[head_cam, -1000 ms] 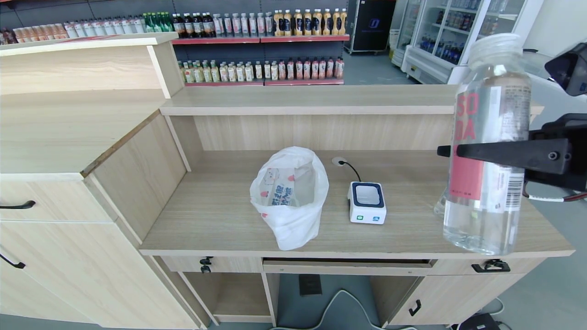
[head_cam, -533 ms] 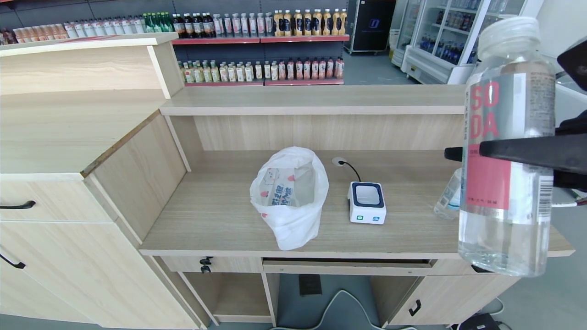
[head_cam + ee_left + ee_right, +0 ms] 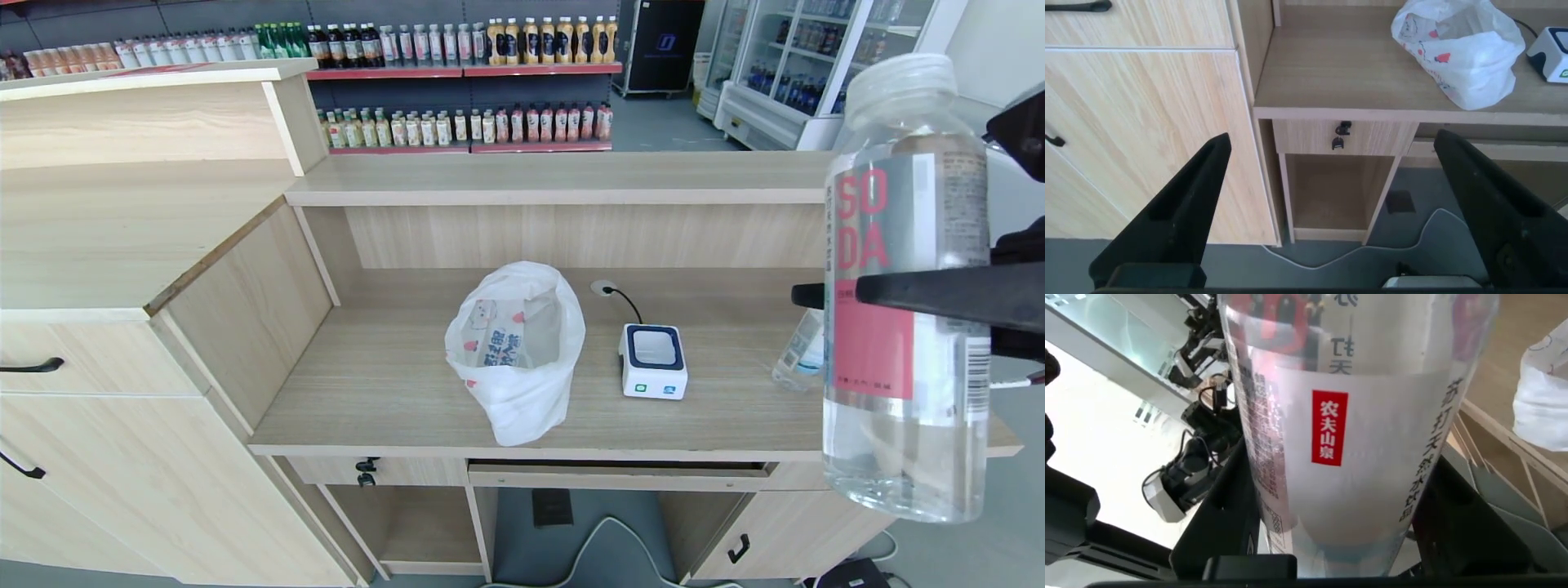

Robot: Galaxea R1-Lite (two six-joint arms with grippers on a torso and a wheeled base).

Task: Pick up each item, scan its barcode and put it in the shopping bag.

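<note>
My R end effector [image 3: 824, 296] pinches bottle [image 3: 906, 245] upright, raised at far right, well apart from scanner [image 3: 653, 359] & bag [image 3: 514, 351]. L end effector [image 3: 1333, 140] spread wide, low before worktop [image 3: 1372, 82] front.

The wooden counter [image 3: 392, 384] carries a white shopping bag [image 3: 514, 351], a scanner [image 3: 653, 360] and a small bottle [image 3: 798, 358].
</note>
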